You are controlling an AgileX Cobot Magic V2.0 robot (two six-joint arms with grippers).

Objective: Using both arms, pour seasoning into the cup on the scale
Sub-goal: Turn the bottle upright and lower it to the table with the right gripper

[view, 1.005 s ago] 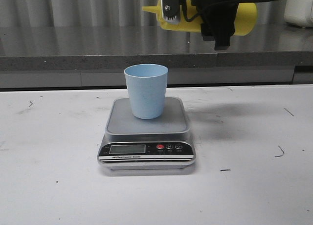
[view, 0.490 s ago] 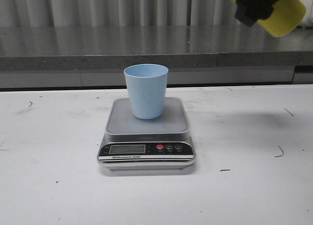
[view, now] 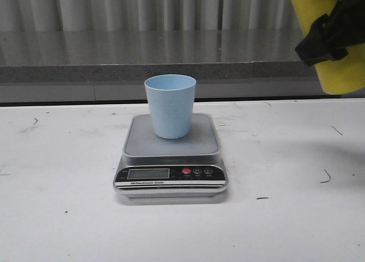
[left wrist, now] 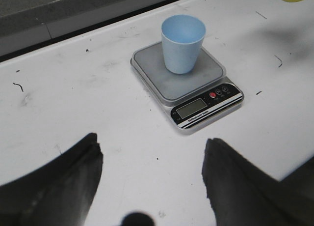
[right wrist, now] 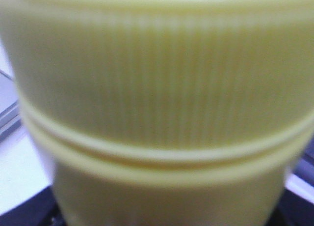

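The seasoning bottle (view: 336, 40) swings from level above the cup (view: 170, 105) to near-upright by the bench's right edge, apparently clamped in the right gripper (view: 328, 37); pouring looks finished. The left gripper (left wrist: 147, 186) hangs open, empty.

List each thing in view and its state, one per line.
Cup: upright on the scale platform, open top; nothing visible inside.
Scale: flat on the table, bearing the cup; display reading too small to tell.
Bottle: held off the table, near upright, at the right, away from the cup.
Left end effector: open, empty.
Right end effector: shut on the bottle.
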